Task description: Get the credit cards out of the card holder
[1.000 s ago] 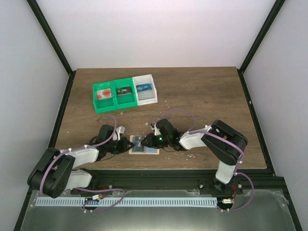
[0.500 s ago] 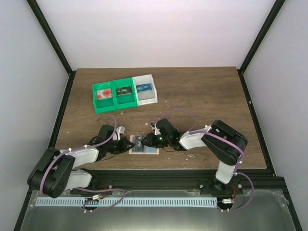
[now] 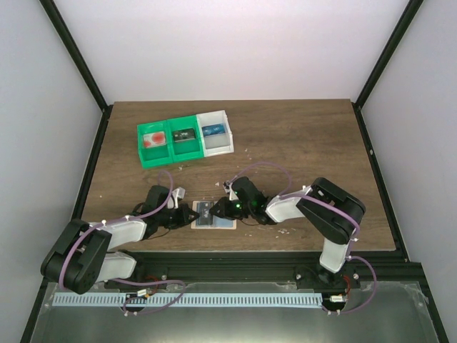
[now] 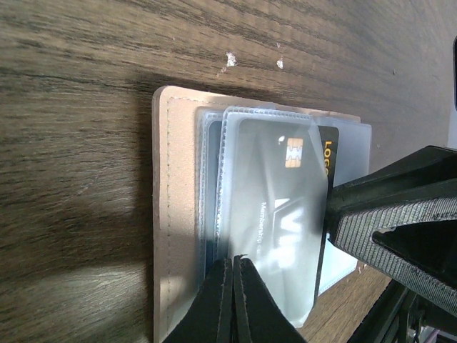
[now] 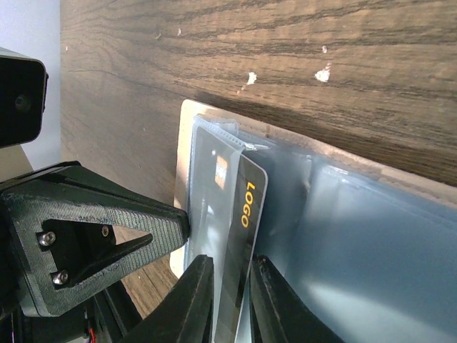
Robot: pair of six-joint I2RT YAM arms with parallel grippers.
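**Item 1, card holder** [image 3: 213, 216]: lies open and flat at the table's 6 o'clock, close to the near edge. Tan backing, with clear sleeves fanned over it.

**Item 2, dark card** [image 5: 246, 204]: one of the credit cards and the only one I find in the holder. Its gold-lettered end juts out of a sleeve towards 3 o'clock in the top view.

**Item 3, right gripper** [image 5: 232, 270]: reaches in from the holder's 3 o'clock. Its fingers are drawn near together, with the dark card's edge running between them. I cannot tell whether they already bite.

**Item 4, left gripper** [image 4: 233, 266]: sits at the holder's 9 o'clock, fingers pressed together with the clear sleeves pinched between them. This, I judge, pins the holder down.

**Item 5, trays** [image 3: 171, 158]: stand at 11 o'clock, well apart from the holder. They hold a red-and-white card [image 3: 153, 140], a second dark card [image 3: 186, 136] and a blue card [image 3: 213, 131].

**Change noted:** the right fingers have narrowed on the card since a second ago. I read this as the grasp forming before the last pull.

**Against the earlier top view:** the holder, left arm and trays sit as they were. Only the right arm's elbow has edged slightly towards 9 o'clock.
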